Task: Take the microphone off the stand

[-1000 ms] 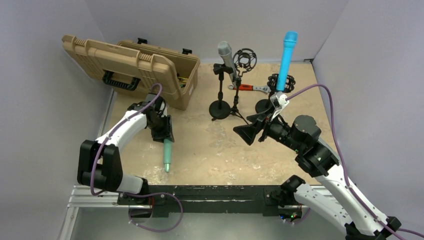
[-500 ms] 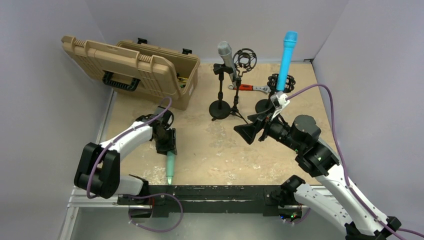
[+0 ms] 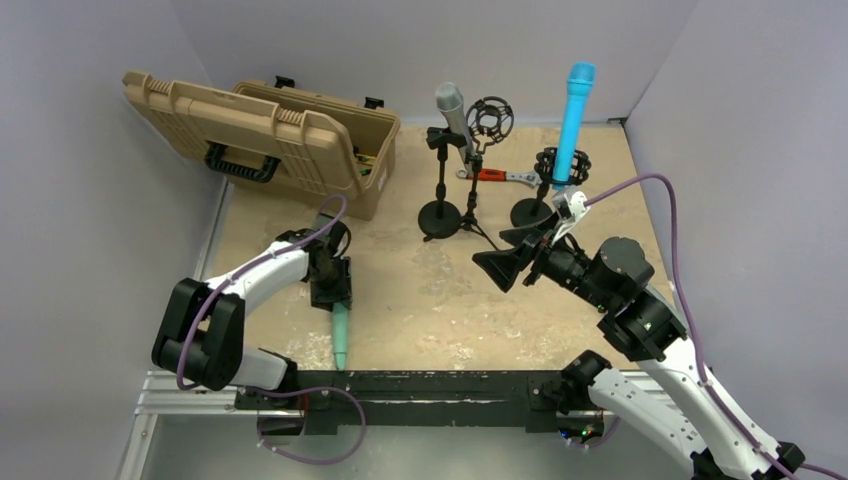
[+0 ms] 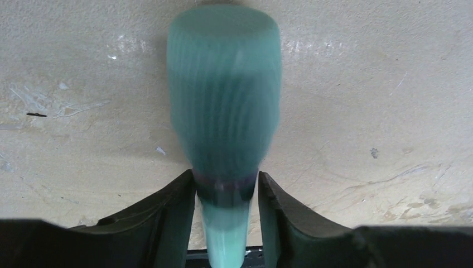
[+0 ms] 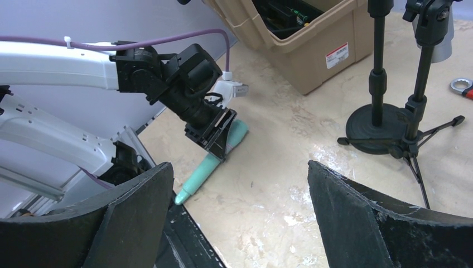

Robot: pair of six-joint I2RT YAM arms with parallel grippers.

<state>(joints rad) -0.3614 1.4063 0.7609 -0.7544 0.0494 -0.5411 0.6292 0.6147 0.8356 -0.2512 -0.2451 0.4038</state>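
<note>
Status: the teal microphone [image 3: 340,335] is off any stand. It lies flat on the counter [image 3: 420,300] near the front edge, its head toward the back. The left end effector [image 3: 330,285] is clamped on it. In the left wrist view both fingers [image 4: 167,223] press the narrow neck just below the head. That view is blurred, so contact with the counter is judged rather than certain.

The right end effector [image 3: 505,255] is spread wide and holds nothing. It hovers mid-counter, just in front of the stand bases.

Judgement: removal looks done for the teal unit. What is left is to let go of it and pull the arm clear.

- The tripod stand with a shock mount [image 3: 490,115] has its ring empty.
- A grey microphone [image 3: 450,105] sits in its clip on a round-base stand.
- A blue microphone [image 3: 576,115] stands upright in its own mount.

Containers: the tan case [image 3: 280,140] at back left is open, its lid leaning back. It holds dark items, with a bit of yellow and green showing; they cannot be identified. A red-handled wrench [image 3: 495,175] lies on the counter behind the stands.
</note>
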